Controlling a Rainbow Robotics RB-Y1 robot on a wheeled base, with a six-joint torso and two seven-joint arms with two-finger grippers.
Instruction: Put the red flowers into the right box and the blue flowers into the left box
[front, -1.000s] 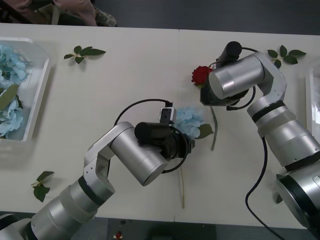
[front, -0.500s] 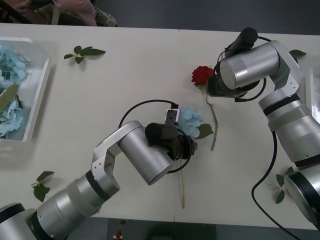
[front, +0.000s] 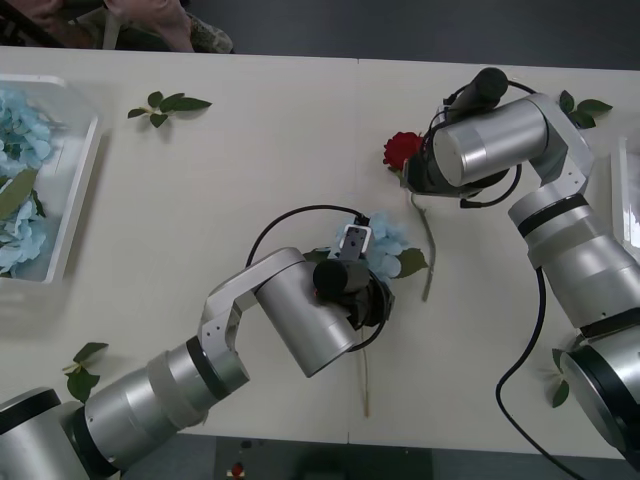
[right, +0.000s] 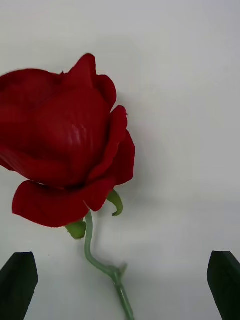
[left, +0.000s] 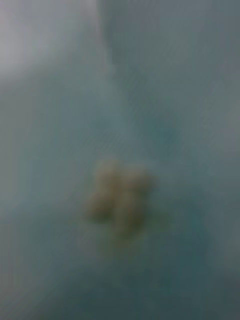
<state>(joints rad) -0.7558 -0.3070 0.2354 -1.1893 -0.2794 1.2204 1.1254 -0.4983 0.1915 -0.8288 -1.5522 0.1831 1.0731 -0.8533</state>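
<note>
One red flower (front: 403, 148) lies right of the table's middle, its green stem (front: 428, 240) running toward me. My right gripper (right: 120, 287) hovers open just above it, with the bloom (right: 65, 145) ahead of the black fingertips (right: 19, 280) and the stem between them. A blue flower (front: 388, 246) lies mid-table with its tan stem (front: 365, 380) trailing toward the near edge. My left gripper (front: 358, 285) is pressed down right over it, and pale blue petals (left: 120, 200) sit close up in the left wrist view. The left box (front: 75, 200) holds several blue flowers (front: 22, 130). A strip of the right box (front: 626, 190) shows at the right edge.
Loose green leaf sprigs lie at the far left (front: 168, 103), the near left (front: 82, 372), the far right (front: 575, 105) and the near right (front: 560, 385). A black cable (front: 515, 370) hangs off the right arm.
My left arm has shifted right and lowered onto the blue flower. My right arm swung right, then settled back beside the red flower. Neither flower has moved.
</note>
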